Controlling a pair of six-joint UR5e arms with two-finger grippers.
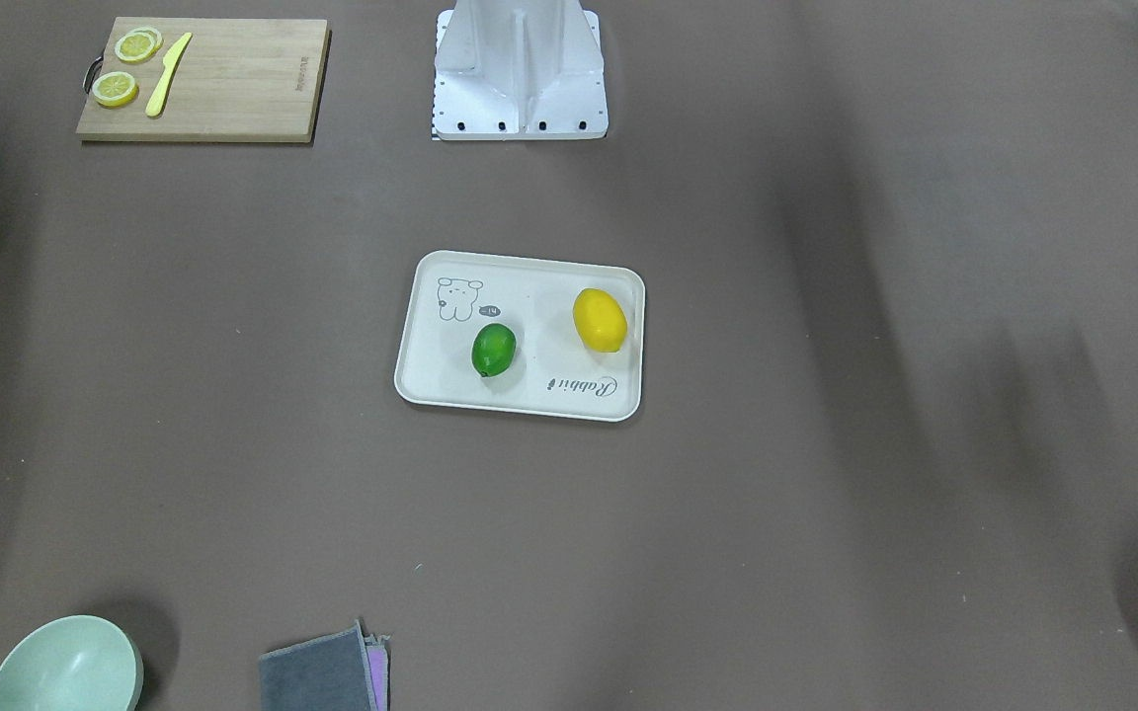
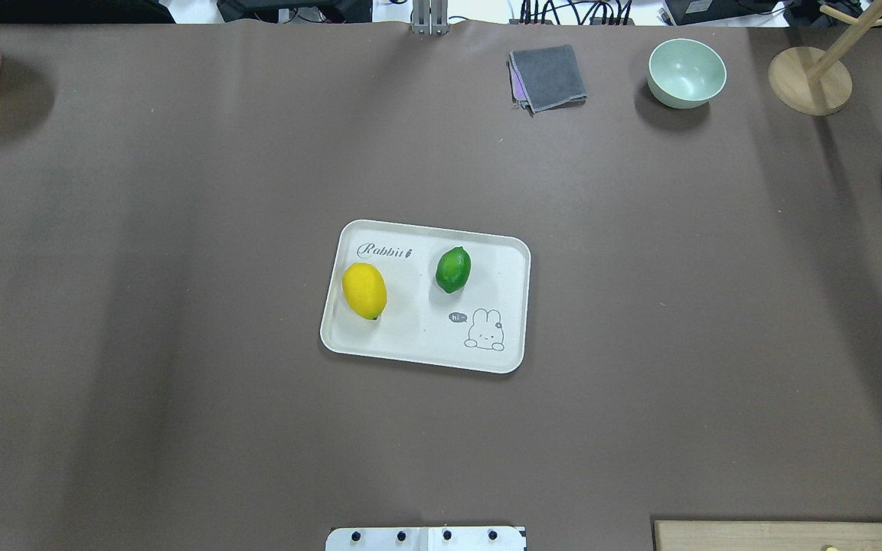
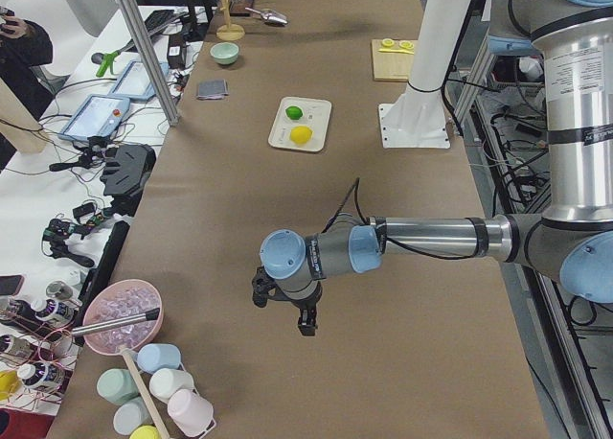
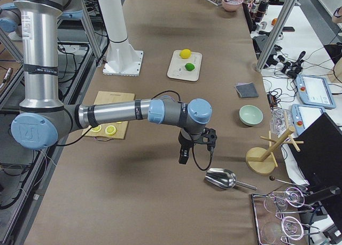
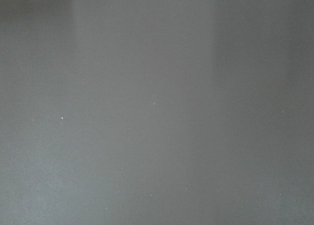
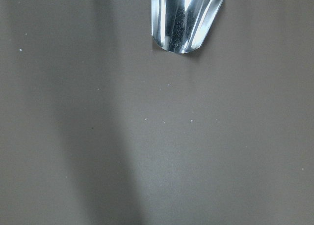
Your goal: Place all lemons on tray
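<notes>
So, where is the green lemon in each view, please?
Front-facing: green lemon on the tray, left of the yellow lemon.
Overhead: green lemon, right of the yellow one.
Exterior left: green lemon, beyond the yellow one.
Exterior right: green lemon, nearer than the yellow one.
Left wrist: not in it.
Right wrist: not in it.
Shared landmark: the tray.

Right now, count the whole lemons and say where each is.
2. The yellow lemon lies on the tray by its Rabbit script; the green lemon lies on the tray too, apart from it. None looks hidden.
</notes>
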